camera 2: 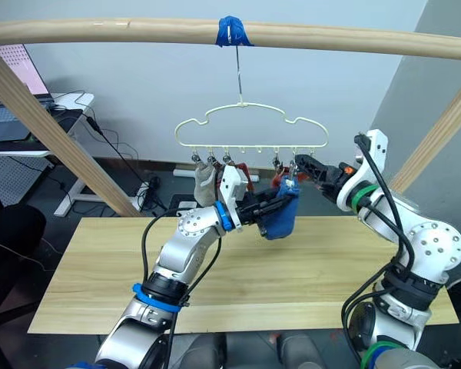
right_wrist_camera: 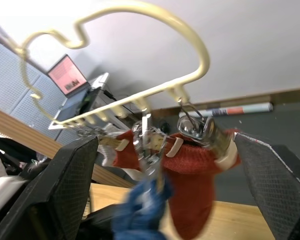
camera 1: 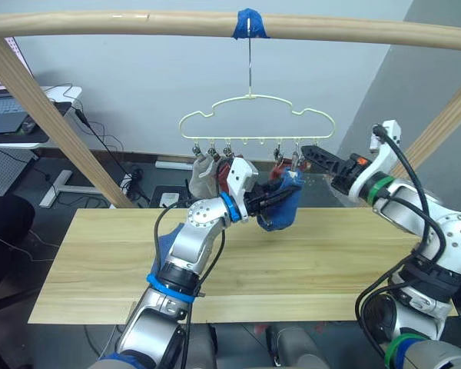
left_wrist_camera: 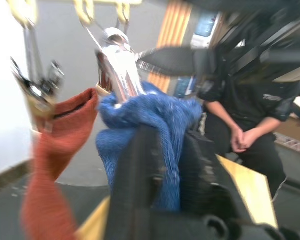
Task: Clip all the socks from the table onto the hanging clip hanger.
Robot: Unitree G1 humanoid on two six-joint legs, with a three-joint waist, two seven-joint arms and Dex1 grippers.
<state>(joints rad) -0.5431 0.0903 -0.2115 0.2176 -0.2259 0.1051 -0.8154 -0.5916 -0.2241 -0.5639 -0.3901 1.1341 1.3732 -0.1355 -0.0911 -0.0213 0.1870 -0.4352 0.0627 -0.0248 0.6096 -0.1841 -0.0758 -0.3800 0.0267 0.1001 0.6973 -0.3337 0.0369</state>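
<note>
My left gripper is starting to let go of a blue sock [camera 1: 283, 204], which hangs from a clip [left_wrist_camera: 117, 65] on the hanger [camera 1: 255, 115]. Right gripper [camera 2: 311, 168] is spread wide (maybe waiting). Next: draw the left gripper back.

The tabletop [camera 1: 307, 261] is a wide rectangle of light wooden planks. Their grain and seams run from the robot's left to its right. Its long near edge faces the robot and its far edge lies toward the wall. On its left half, a piece of blue fabric [camera 1: 163, 244] lies flat on the wood. It is mostly hidden behind the left forearm, so its shape cannot be made out.
</note>
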